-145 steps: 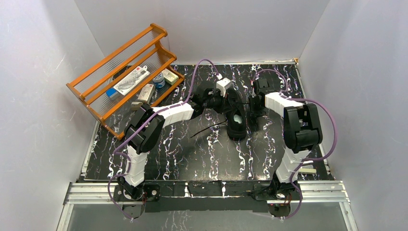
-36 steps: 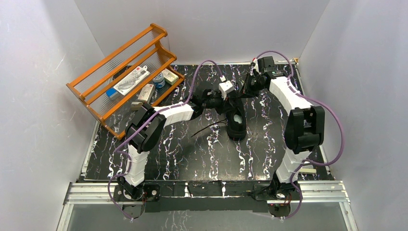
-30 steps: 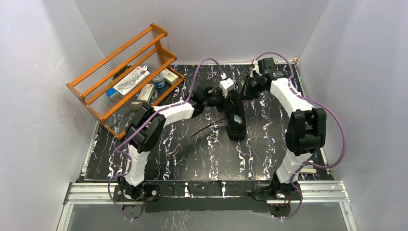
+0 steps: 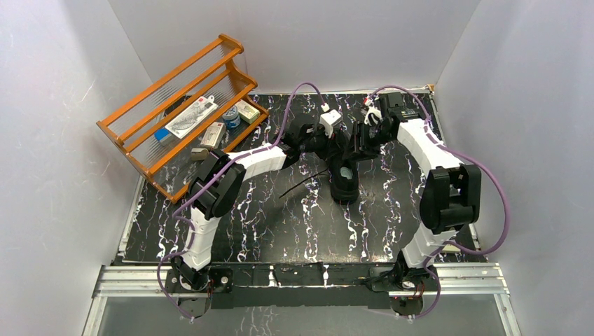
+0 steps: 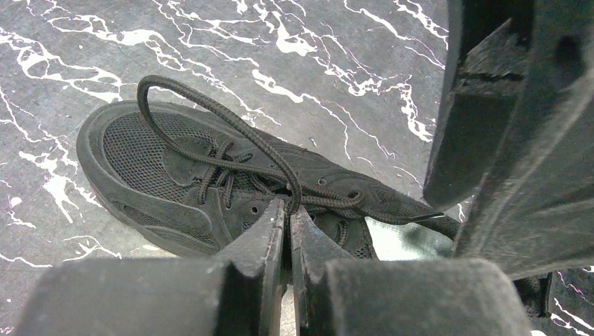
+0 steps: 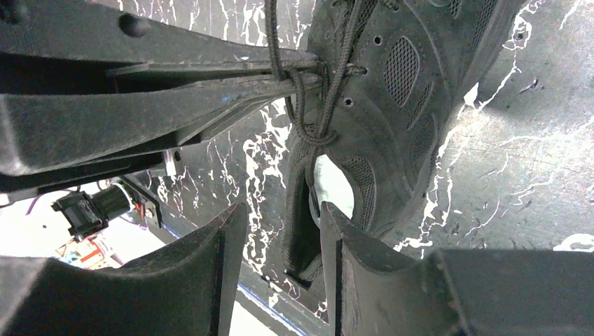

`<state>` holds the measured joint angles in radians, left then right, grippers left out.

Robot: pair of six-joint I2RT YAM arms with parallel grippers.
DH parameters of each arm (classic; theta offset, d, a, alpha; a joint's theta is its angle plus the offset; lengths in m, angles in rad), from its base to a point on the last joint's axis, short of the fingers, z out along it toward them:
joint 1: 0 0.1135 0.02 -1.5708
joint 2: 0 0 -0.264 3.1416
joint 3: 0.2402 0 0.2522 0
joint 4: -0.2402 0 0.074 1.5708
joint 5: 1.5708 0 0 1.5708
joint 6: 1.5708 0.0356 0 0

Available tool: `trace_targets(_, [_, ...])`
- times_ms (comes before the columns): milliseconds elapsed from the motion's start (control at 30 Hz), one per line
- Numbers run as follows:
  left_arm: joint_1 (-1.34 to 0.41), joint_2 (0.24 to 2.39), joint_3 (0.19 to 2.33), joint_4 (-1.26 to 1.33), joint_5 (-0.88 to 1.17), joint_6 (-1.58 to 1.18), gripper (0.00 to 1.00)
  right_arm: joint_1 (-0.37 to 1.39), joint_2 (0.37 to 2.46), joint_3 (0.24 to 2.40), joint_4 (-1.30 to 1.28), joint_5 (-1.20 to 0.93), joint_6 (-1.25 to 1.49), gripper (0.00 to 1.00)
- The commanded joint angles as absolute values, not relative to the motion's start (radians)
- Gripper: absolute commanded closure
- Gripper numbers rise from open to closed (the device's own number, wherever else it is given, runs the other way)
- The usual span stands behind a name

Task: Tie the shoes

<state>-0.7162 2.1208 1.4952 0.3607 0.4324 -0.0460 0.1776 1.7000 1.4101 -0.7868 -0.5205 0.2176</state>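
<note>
Left claw (image 5: 287, 210) is pinched shut on a loop of lace (image 5: 291, 183), holding it raised, probably so a knot can form. The shoe (image 4: 343, 180) lies near the tabletop's (image 4: 280, 224) middle, nearer the far edge. Right claw (image 6: 280, 210) hovers over its opening, jaws parted and gripping nothing, seemingly ready for the other strand.

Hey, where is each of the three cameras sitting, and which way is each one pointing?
Top external: high behind the bases, looking down on the table, left arm, right arm and shoe.
Left wrist: on the left gripper, shut on a lace, looking at the shoe's laced top.
Right wrist: on the open right gripper, facing the shoe's opening.
Shared: both wrist views show the shoe, the lace and the other arm's gripper.
</note>
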Motion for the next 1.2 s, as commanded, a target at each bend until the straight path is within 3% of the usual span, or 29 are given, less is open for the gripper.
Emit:
trace_targets(0, [-0.715, 2.112, 1.512, 0.357, 0.451, -0.047, 1.0, 0.185, 1.732, 1.437, -0.764, -0.527, 0.213, 0.5])
trace_targets(333, [-0.715, 2.112, 1.513, 0.357, 0.45, -0.051, 1.0, 0.196, 1.741, 1.405, -0.74, -0.483, 0.2, 0.58])
trace_targets(433, [-0.714, 2.109, 1.512, 0.354, 0.453, -0.059, 1.0, 0.196, 1.742, 1.414, -0.736, -0.453, 0.202, 0.7])
trace_targets(567, [-0.714, 2.1, 1.515, 0.345, 0.46, -0.081, 1.0, 0.194, 1.728, 1.428, -0.758, -0.41, 0.202, 1.0])
trace_targets(700, [-0.714, 2.085, 1.535, 0.29, 0.474, -0.115, 1.0, 0.193, 1.644, 1.468, -0.933, -0.292, 0.257, 1.0])
trace_targets(933, [-0.677, 1.968, 1.42, 0.296, 0.57, -0.352, 0.6, 0.166, 1.453, 1.505, -1.197, -0.101, 0.414, 1.0])
trace_targets(967, [-0.667, 1.942, 1.382, 0.312, 0.583, -0.394, 0.31, 0.164, 1.443, 1.507, -1.223, -0.073, 0.414, 1.0])
trace_targets(1000, [-0.654, 1.912, 1.343, 0.332, 0.6, -0.439, 0.17, 0.162, 1.434, 1.509, -1.246, -0.029, 0.419, 1.0])
trace_targets(1167, [-0.599, 1.816, 1.211, 0.314, 0.629, -0.547, 0.16, 0.156, 1.395, 1.555, -1.313, 0.213, 0.422, 1.0])
